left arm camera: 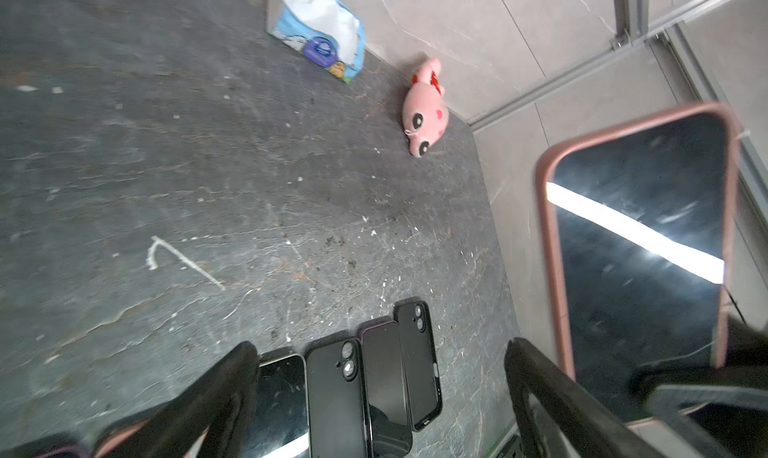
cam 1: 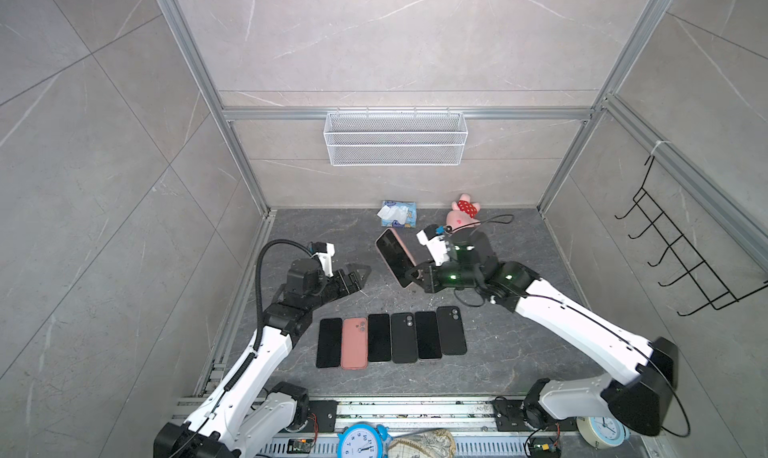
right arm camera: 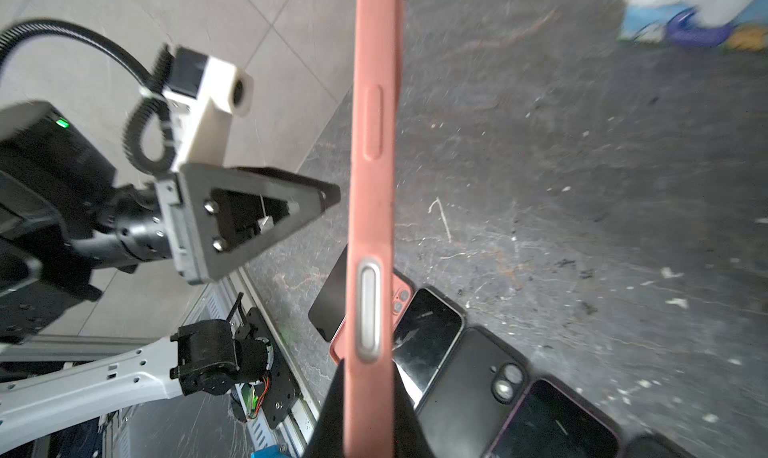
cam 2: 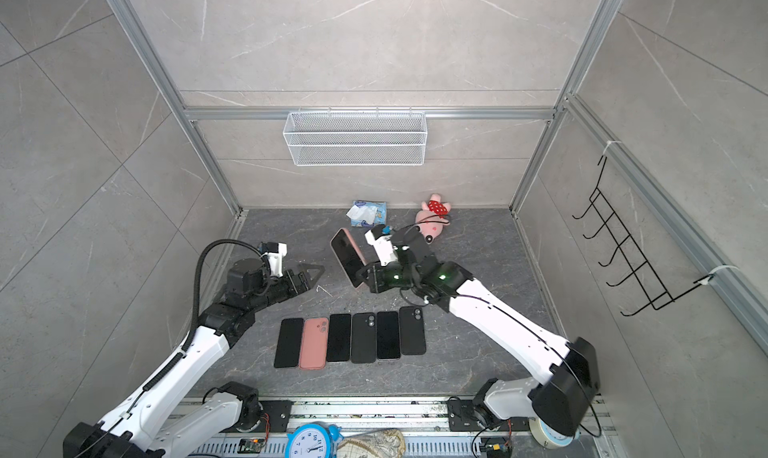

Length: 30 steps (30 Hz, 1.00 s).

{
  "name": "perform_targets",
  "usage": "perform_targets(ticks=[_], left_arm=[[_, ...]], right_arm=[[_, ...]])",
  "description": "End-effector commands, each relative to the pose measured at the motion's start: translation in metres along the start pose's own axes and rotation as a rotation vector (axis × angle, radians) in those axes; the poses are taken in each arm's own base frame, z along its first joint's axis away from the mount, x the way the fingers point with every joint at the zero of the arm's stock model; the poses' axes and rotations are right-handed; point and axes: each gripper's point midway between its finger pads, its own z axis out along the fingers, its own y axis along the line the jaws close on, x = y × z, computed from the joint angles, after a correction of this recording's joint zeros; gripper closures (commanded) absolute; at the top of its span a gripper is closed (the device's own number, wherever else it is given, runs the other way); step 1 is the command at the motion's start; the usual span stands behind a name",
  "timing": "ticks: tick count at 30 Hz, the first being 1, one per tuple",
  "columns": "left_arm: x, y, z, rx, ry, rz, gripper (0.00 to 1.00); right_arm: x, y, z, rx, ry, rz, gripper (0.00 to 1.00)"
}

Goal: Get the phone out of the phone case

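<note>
pink phone case (right arm camera: 374, 144): we see it edge-on, side button showing
right gripper (right arm camera: 368, 377): clamped on its near end
left gripper (right arm camera: 266, 215): just beside case, apart
phones (right arm camera: 457, 373): row on floor

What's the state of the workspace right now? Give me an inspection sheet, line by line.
Surface: dark stone-look tabletop, scuffed, white specks.
Job's things: pink-cased phone held tilted above the tabletop, phone not yet out; row of six phones and cases lying flat near the front.
Clutter: tissue pack and pink plush toy by the back wall; blue alarm clock at the front rail.
Tools: left tool open, empty, apart from the cased phone; right tool shut on its lower end.
Cables: black corrugated hose loops over the left arm; thin black cable arcs off the right wrist.
Surroundings: white mesh basket on the back wall; black wire hook rack on the right wall.
</note>
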Motion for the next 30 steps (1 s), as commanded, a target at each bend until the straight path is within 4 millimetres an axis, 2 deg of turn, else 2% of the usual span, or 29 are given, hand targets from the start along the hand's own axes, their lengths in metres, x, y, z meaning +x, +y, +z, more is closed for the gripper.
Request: perform_targets(ticks=[1,5,9,16,19,23,27,30], left_arm=[[-0.021,-0.037,0.010,0.074,-0.087,0.144,0.05],[-0.007,-0.071,0.021,0.181,-0.044,0.233,0.04],[0.011,-0.094,0.026,0.323,0.026,0.253,0.04],[0.036,-0.105,0.020,0.454,0.132,0.246,0.06],[0.040,-0.107,0.015,0.480,0.138,0.250,0.07],[0.039,-0.126,0.005,0.598,0.135,0.269,0.08],[0.029,-0.139,-0.005,0.681,0.119,0.274,0.10],[0.016,-0.140,-0.006,0.731,0.113,0.249,0.14]], right_arm=[[0.005,-0.002,-0.026,-0.004,-0.006,-0.050,1.00],[-0.006,-0.006,-0.053,-0.021,-0.068,-0.054,1.00],[-0.013,-0.003,-0.065,-0.058,-0.096,-0.069,1.00],[-0.016,0.010,-0.066,-0.145,-0.102,-0.096,1.00],[-0.016,0.014,-0.064,-0.174,-0.097,-0.091,1.00],[-0.012,0.020,-0.061,-0.224,-0.078,-0.093,1.00],[-0.008,0.022,-0.061,-0.242,-0.070,-0.102,1.00],[-0.005,0.022,-0.062,-0.249,-0.065,-0.105,1.00]])
